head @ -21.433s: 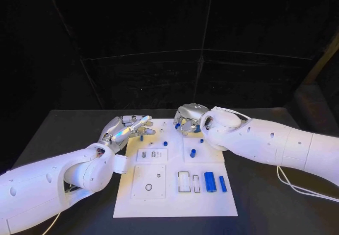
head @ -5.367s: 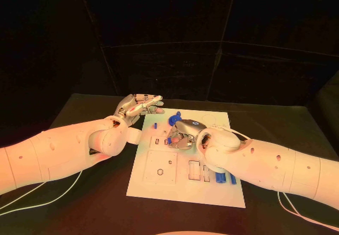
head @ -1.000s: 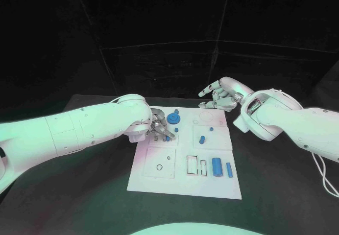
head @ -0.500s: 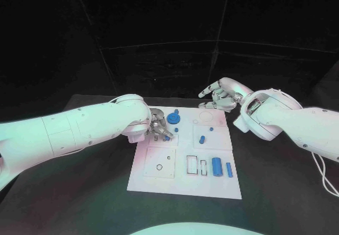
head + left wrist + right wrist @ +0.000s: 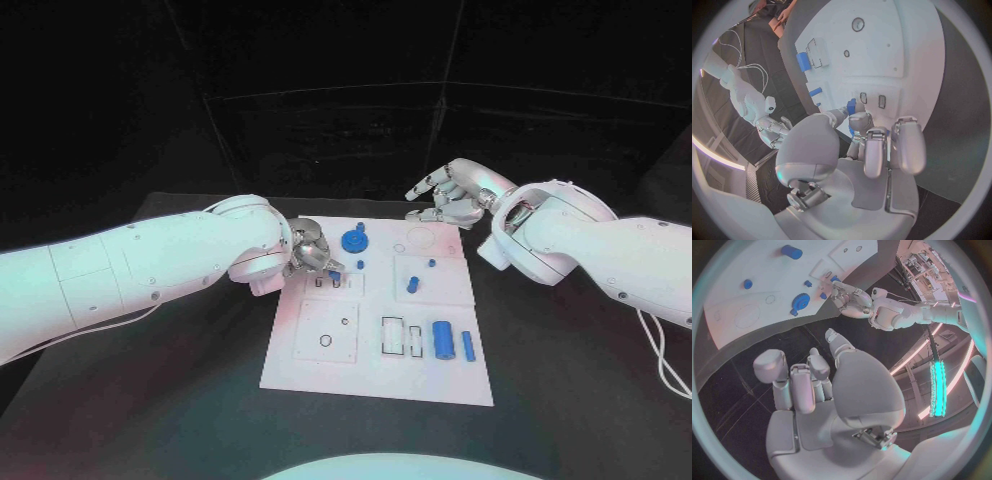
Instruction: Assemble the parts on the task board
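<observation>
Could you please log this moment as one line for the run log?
left hand: pinches small blue part over task board slots | right hand: empty, off board's far edge

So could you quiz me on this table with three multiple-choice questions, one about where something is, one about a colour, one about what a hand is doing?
1. Where is the blue gear-shaped part?
A. On the far part of the task board
B. On the black table beside the board
C. In the right hand

2. What colour is the large cylinder near the board's near right corner?
A. Red
B. Blue
C. Yellow

3. What is the left hand doing?
A. Lying flat on the table, away from the board
B. Pinching a small blue part over the board
C. Lifting the whole board

Answers: 1 A, the gear lies on the white plate. 2 B, it is plainly blue. 3 B, the left wrist view shows blue between the fingertips.
</observation>
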